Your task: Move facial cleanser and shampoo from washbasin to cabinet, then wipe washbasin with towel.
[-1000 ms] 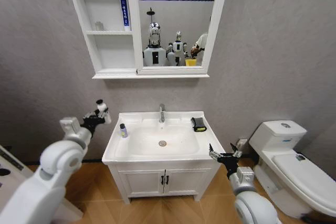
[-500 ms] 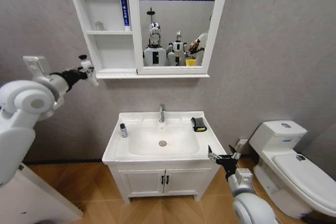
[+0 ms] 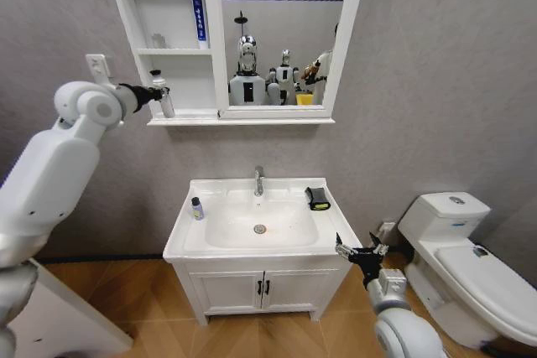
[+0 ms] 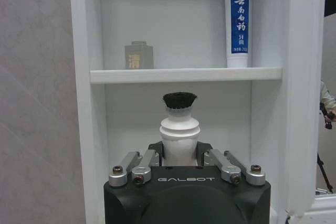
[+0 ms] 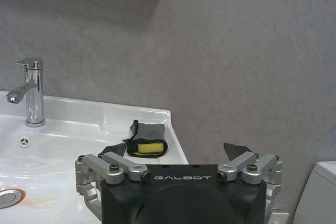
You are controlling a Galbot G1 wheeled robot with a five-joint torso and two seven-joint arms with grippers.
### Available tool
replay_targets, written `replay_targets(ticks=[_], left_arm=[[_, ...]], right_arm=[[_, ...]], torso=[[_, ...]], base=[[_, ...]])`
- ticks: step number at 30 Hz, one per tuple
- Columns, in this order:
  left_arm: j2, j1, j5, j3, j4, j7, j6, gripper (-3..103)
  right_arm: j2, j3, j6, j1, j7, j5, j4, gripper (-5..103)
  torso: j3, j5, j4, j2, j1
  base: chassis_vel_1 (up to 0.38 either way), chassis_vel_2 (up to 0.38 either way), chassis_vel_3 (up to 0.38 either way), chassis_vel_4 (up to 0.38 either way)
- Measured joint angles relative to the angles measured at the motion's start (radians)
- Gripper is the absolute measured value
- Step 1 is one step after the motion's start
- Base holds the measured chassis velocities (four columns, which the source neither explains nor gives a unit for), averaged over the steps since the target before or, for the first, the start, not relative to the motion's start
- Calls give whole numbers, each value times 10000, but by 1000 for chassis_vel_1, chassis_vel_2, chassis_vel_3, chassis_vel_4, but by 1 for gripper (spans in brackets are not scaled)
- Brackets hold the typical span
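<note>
Left gripper [image 3: 156, 94] is up at the cabinet [image 3: 176, 115] now; 1 second back it was low beside the washbasin [image 3: 189, 245], and half a second back still out left of the cabinet's edge. It has swung in to the mouth of the lowest of the 3 open compartments. Fingers closed on the facial cleanser [image 3: 164, 100], held upright; the left wrist view shows the white bottle [image 4: 179, 140] clamped between both finger pairs with its top toward the shelf board above.

Judgement: the carry of bottle 1 is nearly over; it looks not yet set down, so the placing is what remains of this step.

Left arm is raised and extended, forearm roughly level, wrist pointed into the cabinet.

Shampoo [image 3: 197, 209] stands on the washbasin's left rim, untouched. Towel [image 3: 317, 199] lies on the right rear rim, near the tap [image 3: 258, 180]. A blue-and-white tube [image 3: 197, 12] stands in the middle compartment.

Right gripper [image 3: 359, 251] hangs low by the washbasin's front right corner, fingers spread wide, holding nothing; same place in all 3 head pictures.
</note>
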Motion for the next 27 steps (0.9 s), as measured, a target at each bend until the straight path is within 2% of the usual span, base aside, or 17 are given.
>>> replay_targets(ticks=[3,10,13,14,16,27], left_arm=[[-423,-552,521,384,1136,487,-122,32],[-1087,-982,958,780,2290,969,-314,32],[-1745,-1148,1824,800,3195,1335,-640,32],[-1745,-1148,1824,800,3195,1335,-640,32],[-1999,-1194,2520,671,3707,1701,-893,32],[-2026,-1167,3097,336,4282,1999,-934,32]], right_arm=[[-38,10,89,87,-3,27,-151,100],[-62,-14,142,226,-23,53,-298,100],[-76,29,185,203,-35,91,-313,100],[-76,29,185,203,-35,91,-313,100],[-110,74,224,174,-42,113,-320,100],[-186,37,265,284,-51,145,-453,100]], torso=[[0,-3,5,0,0],[-1,-2,3,0,-1],[0,0,-2,0,0],[0,0,-2,0,0],[0,-3,-3,0,0],[-2,-3,5,1,-2]], base=[[0,0,0,0],[0,0,0,0],[0,0,0,0],[0,0,0,0],[0,0,0,0],[0,0,0,0]])
